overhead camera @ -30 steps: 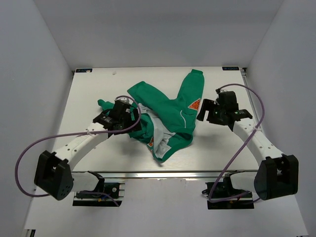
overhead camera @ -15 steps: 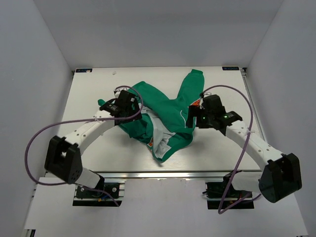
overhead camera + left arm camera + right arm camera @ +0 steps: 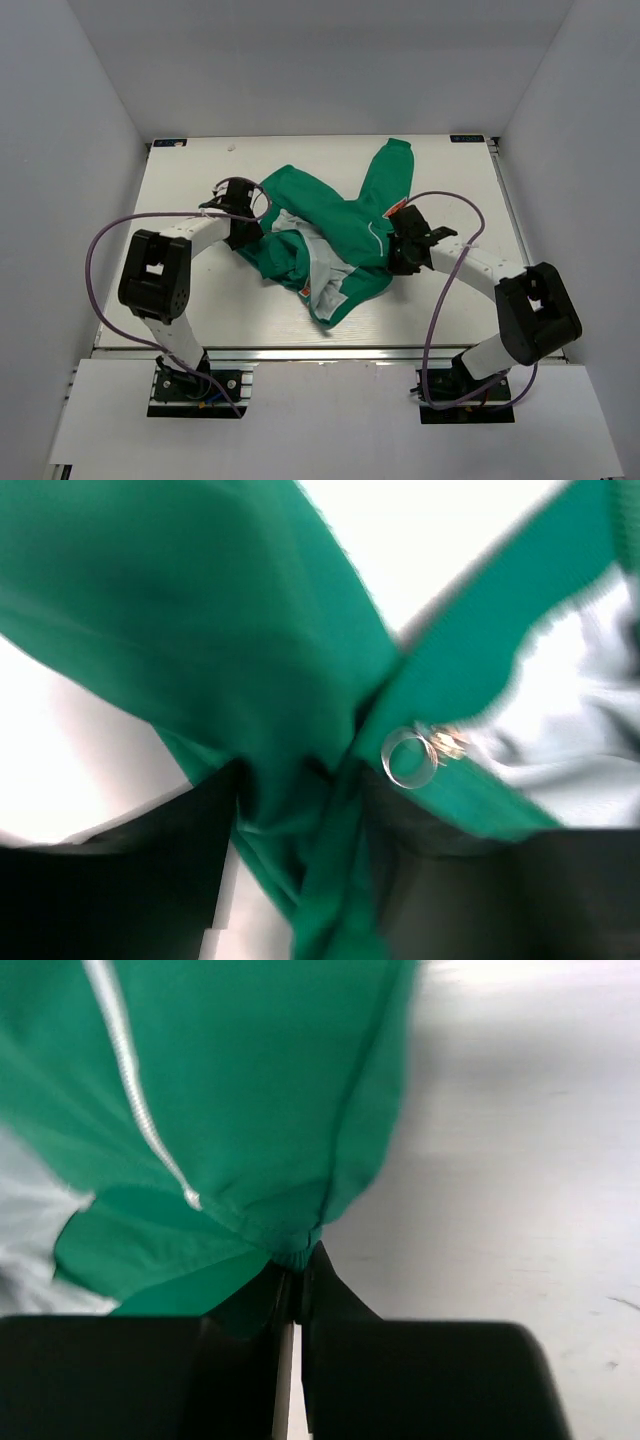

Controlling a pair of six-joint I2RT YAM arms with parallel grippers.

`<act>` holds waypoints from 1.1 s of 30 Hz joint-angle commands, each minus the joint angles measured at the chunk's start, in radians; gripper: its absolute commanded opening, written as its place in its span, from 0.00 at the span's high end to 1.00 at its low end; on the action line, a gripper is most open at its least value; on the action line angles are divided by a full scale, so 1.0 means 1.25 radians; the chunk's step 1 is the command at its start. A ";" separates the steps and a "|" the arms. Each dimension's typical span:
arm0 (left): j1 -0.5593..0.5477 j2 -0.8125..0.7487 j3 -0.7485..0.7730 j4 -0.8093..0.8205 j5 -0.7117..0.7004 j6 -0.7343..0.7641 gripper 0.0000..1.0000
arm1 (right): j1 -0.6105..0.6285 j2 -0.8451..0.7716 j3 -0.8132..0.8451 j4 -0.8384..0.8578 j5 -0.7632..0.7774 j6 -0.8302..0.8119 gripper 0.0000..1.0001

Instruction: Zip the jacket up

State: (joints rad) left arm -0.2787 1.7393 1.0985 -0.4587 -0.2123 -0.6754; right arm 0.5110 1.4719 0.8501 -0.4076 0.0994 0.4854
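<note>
Right fingers (image 3: pixel 340 1310) pinch the jacket (image 3: pixel 350 220) edge; left fingers (image 3: pixel 120 880) straddle blurred fabric, grip unclear.

Both arms bend inward from their bases, elbows flared outward over the bench. The left end effector (image 3: pixel 243 208) has its fingers (image 3: pixel 120 880) apart with the jacket (image 3: pixel 345 215) bunched between them, grip unclear. The right end effector (image 3: pixel 400 248) is low, jaws pressed together, pinching a jacket edge

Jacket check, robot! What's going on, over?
Right gripper shut on the jacket, at its edge. Left gripper straddles green fabric, grip unclear. Jacket crumpled, unzipped, lining showing. Nothing blocking.
</note>
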 commanded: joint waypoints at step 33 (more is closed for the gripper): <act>0.108 -0.465 -0.297 -0.030 0.264 -0.052 0.02 | 0.348 -0.201 0.037 -0.063 0.091 -0.266 0.11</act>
State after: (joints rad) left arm -0.1406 1.2087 0.8040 -0.5030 0.0032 -0.7372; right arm 0.8330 1.2175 0.9314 -0.5507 0.2699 0.2222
